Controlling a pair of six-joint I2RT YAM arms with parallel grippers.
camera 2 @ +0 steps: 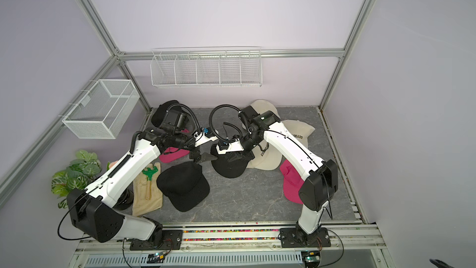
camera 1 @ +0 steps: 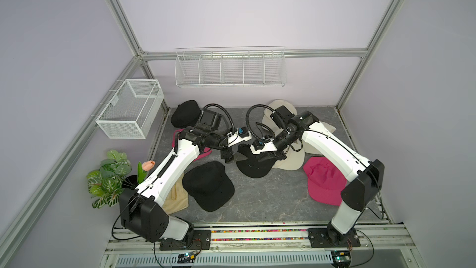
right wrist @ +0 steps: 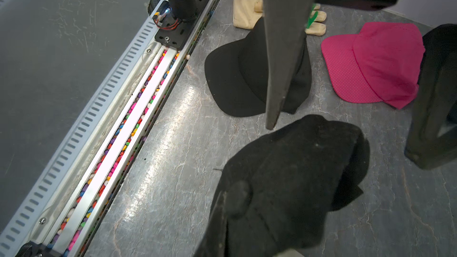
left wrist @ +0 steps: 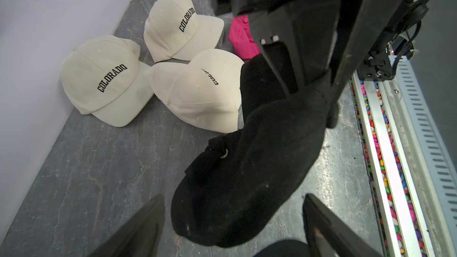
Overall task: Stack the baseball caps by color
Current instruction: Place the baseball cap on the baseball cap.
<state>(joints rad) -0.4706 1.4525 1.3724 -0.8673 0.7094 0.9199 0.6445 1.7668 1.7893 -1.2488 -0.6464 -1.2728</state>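
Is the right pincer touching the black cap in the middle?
Touching. The left wrist view shows the right pincer clamped shut on the black cap, gripping its fabric with no gap.

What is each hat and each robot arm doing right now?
middle black cap, crumpled, pinched.
right end effector, shut on middle black cap.
left end effector, open, jaws either side of that cap.
front black cap, lying loose, unstacked.
back black cap, lying by the wall, unstacked.
cream caps, three clustered, unstacked.
pink caps, two, far apart, unstacked.
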